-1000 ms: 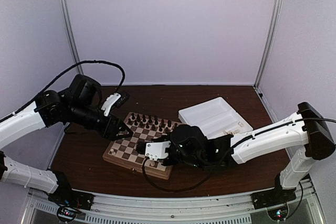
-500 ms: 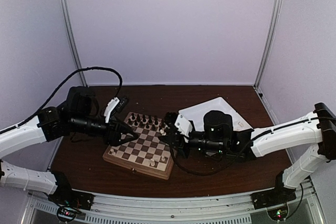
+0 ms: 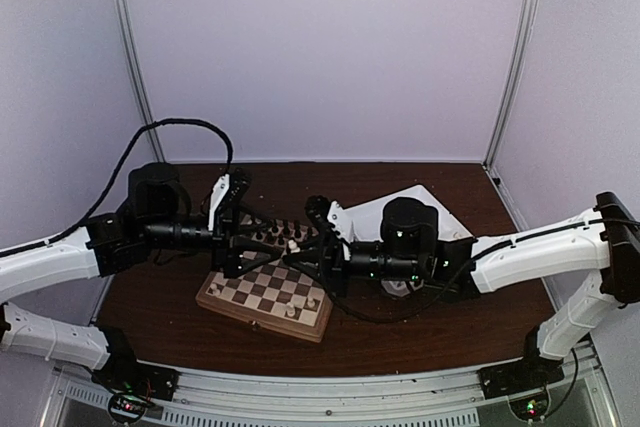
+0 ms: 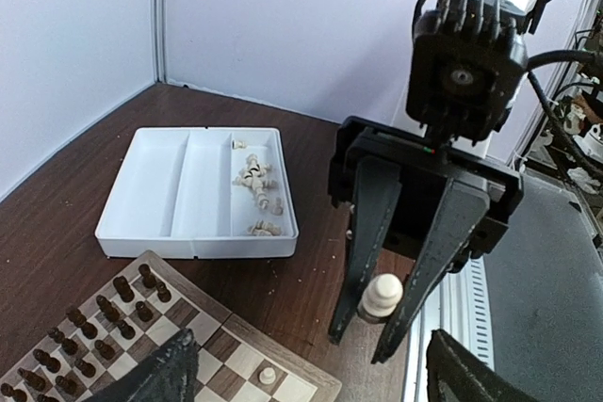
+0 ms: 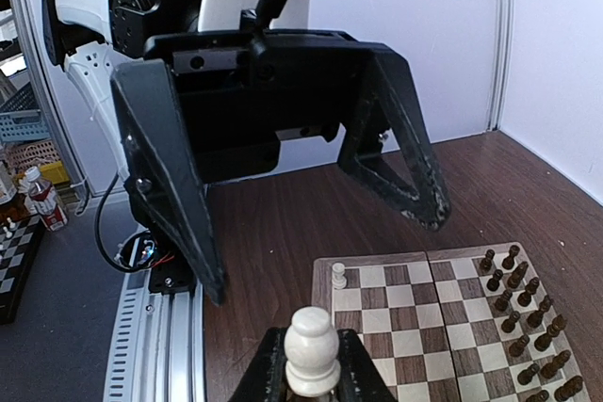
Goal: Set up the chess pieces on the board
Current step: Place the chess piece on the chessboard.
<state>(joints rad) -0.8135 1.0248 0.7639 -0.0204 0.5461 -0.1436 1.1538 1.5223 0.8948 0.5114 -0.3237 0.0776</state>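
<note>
Right wrist view: the right claw (image 4: 366,336) is clenched on a cream chess piece (image 5: 311,345), probably a pawn, held in the air above the board (image 3: 262,307). Facing it, the left claw (image 5: 320,251) is spread wide and grasps nothing. I judge this a hand-over. Next, the left claw must close on the piece before the right releases, then place it on its square.

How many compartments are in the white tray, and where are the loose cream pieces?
3, side by side in the left wrist view: the left compartment and middle compartment look bare; the right compartment holds the loose cream chess pieces.
</note>
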